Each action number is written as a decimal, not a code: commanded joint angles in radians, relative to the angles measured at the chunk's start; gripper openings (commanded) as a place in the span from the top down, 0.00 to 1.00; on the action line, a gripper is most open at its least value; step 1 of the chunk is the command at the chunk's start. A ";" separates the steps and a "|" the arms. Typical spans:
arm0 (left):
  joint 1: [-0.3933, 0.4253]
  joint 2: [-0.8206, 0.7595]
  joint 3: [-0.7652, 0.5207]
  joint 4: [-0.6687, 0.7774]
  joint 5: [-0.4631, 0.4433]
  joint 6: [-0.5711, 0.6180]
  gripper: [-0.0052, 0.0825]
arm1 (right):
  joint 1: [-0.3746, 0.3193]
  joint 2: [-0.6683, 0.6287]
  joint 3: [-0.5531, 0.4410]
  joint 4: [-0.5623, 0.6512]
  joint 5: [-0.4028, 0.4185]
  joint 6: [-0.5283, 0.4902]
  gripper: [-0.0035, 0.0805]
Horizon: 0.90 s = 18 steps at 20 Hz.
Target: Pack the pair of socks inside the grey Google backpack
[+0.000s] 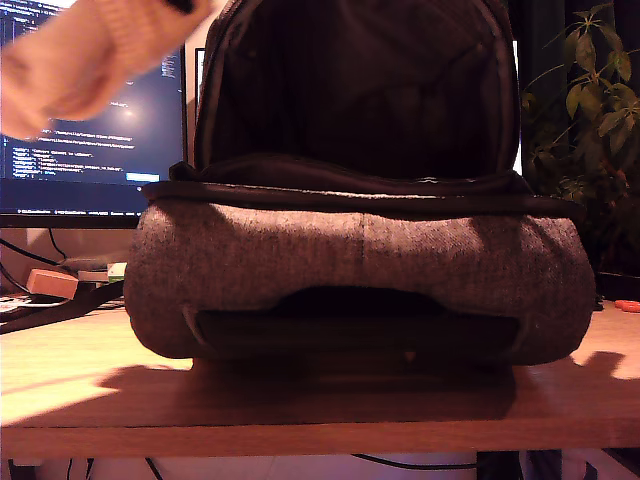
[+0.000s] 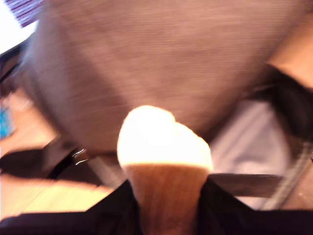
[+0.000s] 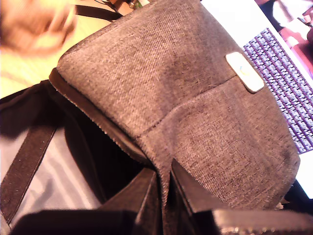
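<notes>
My first hand (image 2: 165, 208): clamped on the socks (image 2: 164, 142), dark fingers (image 2: 222, 210) on either side of the roll, with the pale rounded end poking out past the tips. Pretty blurry, tbh. Just beyond the socks, the backpack (image 2: 161, 58), grey weave filling most of the first wrist view, with a black strap (image 2: 254, 183) and pale lining closer in. From outside, socks (image 1: 90, 50) up in the air, above and off to the exterior view's left of the bag, not touching it.

My second hand (image 3: 165, 196): shut on the backpack (image 3: 195, 98), pinching the edge of the grey flap between both black fingers (image 3: 139, 196). Out past the tips, the flap's small pale patch (image 3: 244, 72). Beside the fingers, the dark mouth of the bag and its light lining (image 3: 63, 166). Far beyond that, a blurred pale blob, likely the socks (image 3: 29, 24).

Further out: backpack (image 1: 360, 270) lying on the table (image 1: 300, 415), main compartment gaping wide, dark inside. Behind it a lit monitor (image 1: 100, 150), and a plant (image 1: 595, 100) on the exterior view's right.
</notes>
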 commanded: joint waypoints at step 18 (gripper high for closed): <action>-0.285 0.314 -0.057 0.459 -0.167 0.454 0.97 | -0.052 -0.013 0.029 0.032 0.002 0.007 0.97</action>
